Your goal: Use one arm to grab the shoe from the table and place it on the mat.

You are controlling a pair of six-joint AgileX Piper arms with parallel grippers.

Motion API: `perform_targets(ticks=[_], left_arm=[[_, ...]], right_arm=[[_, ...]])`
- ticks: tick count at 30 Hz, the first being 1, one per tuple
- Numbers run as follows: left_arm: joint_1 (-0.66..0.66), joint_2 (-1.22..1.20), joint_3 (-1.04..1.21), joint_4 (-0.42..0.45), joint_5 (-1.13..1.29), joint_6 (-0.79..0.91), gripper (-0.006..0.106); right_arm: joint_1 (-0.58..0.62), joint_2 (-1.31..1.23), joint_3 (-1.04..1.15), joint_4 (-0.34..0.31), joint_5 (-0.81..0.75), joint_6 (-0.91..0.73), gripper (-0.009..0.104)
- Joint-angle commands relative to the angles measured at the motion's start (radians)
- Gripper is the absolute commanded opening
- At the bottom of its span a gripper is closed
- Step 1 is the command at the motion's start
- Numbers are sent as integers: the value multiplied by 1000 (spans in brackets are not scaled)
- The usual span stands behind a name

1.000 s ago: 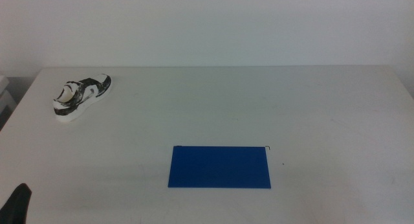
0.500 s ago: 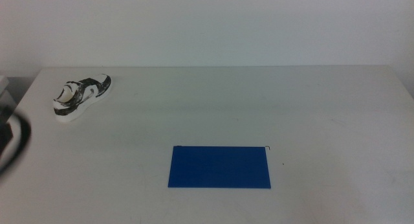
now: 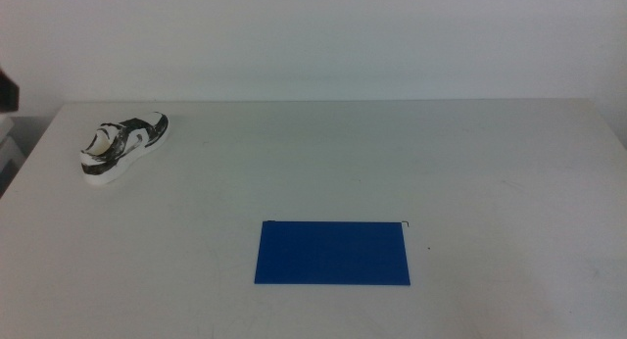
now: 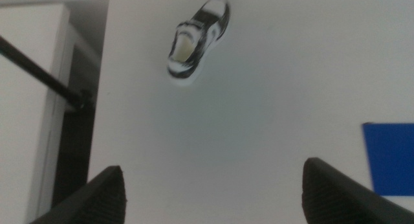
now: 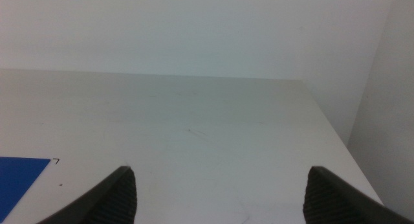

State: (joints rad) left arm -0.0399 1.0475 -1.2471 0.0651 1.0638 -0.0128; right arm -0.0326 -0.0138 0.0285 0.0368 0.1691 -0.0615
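Shoe [image 4: 197, 37] lies well apart from the left end effector [image 4: 213, 188] (jaws spread wide).

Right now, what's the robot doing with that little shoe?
Nothing is holding it yet. The small white sneaker with black and grey patches sits alone at the far left of the white table. The left gripper hangs open above the table, looking down at it. The flat blue mat lies bare. The right gripper waits, open.

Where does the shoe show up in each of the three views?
Middle view: shoe lies on the table's far left, well apart from the blue mat.
Left wrist view: shoe ahead of the open left gripper.
Right wrist view: not in it.
Shared landmark: the blue mat.
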Motion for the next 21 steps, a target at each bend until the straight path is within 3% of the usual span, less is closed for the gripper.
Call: perform_targets(ticks=[1, 11, 21], left_arm=[[1, 71, -108, 30, 22, -6, 93], [1, 316, -204, -3, 59, 22, 93], [12, 607, -526, 88, 155, 108, 93]], right_arm=[[3, -21, -10, -8, -79, -13, 66], [3, -21, -10, -8, -79, -13, 66], [3, -21, -10, -8, -79, -13, 66]])
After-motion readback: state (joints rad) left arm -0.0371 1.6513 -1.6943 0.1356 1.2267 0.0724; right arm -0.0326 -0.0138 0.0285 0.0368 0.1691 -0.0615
